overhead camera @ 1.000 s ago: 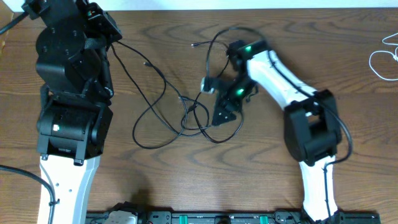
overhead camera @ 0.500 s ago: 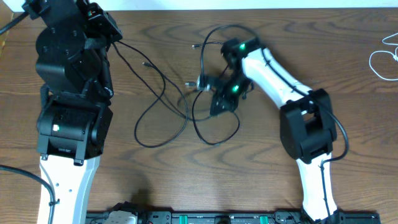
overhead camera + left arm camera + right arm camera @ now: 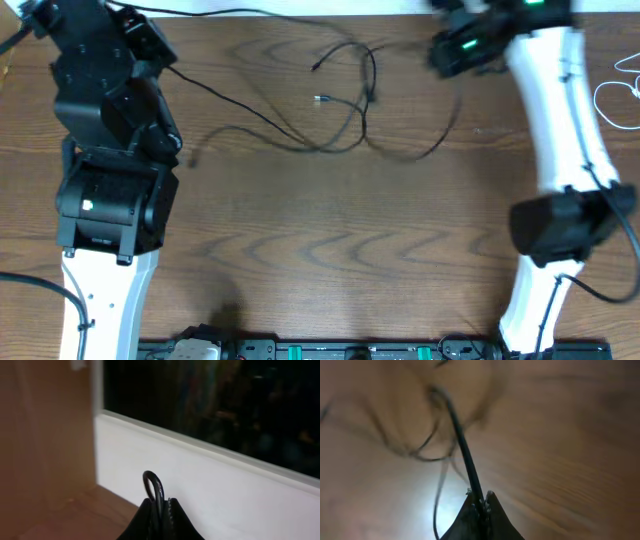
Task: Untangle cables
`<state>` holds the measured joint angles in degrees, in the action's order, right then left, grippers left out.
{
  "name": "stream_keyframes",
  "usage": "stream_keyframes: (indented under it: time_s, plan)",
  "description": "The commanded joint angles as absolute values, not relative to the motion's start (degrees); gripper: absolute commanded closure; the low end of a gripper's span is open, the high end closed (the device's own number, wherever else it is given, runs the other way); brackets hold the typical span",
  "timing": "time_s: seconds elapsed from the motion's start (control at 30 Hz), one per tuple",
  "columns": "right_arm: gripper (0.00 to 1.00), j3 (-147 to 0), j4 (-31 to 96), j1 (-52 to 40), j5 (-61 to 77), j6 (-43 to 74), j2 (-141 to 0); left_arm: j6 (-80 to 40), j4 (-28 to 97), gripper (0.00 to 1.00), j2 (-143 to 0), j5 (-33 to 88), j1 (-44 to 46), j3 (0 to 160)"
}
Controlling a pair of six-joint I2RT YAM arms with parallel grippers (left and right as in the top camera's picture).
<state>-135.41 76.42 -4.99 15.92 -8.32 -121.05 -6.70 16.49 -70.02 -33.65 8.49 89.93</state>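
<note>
Right gripper (image 3: 480, 504) pinches the black cable (image 3: 462, 450); left gripper (image 3: 161, 505) pinches its loop.

A brown bench (image 3: 330, 250) with wavy wood grain fills the overhead view. Along its near edge runs a black rail (image 3: 330, 351) with small green marks. A narrow white strip (image 3: 300, 8) borders the far edge. In the left wrist view a white ledge (image 3: 225, 495) rises beyond the wood. Above it sits a dark glass pane (image 3: 210, 395) with dim, blurred reflections, and a tan panel (image 3: 45, 425) stands out of focus on the left.
</note>
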Motion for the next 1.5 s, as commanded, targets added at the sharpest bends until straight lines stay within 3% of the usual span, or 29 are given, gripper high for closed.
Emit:
stream_keyframes:
  time_s: [0.0,0.37,0.67,0.93,1.23,1.47]
  plan:
    - [0.99,-136.25,76.71,0.43,8.49,1.52,-119.55,-4.51,16.25,0.93,-69.6,-38.63,5.32,89.97]
    - [0.99,-135.94,79.11,10.85,12.64,2.63,-119.68,-4.49,14.76,0.93,-69.6,-38.61,-7.01,89.97]
    - [0.99,-135.94,79.59,8.97,12.64,2.02,-119.7,3.03,8.36,0.93,-69.3,-38.61,-11.73,89.97]
    - [0.99,-135.92,78.13,2.59,20.32,-2.87,-119.85,2.96,13.13,0.93,-68.77,-34.3,-11.49,89.97]
    - [0.99,-135.92,67.18,-5.78,23.07,-1.13,-120.31,2.96,14.98,0.92,-68.77,-31.44,-11.44,89.97]
    - [0.99,-140.09,52.07,-5.23,27.73,2.79,-115.52,2.26,16.86,0.93,-68.71,-27.24,-11.44,89.97]
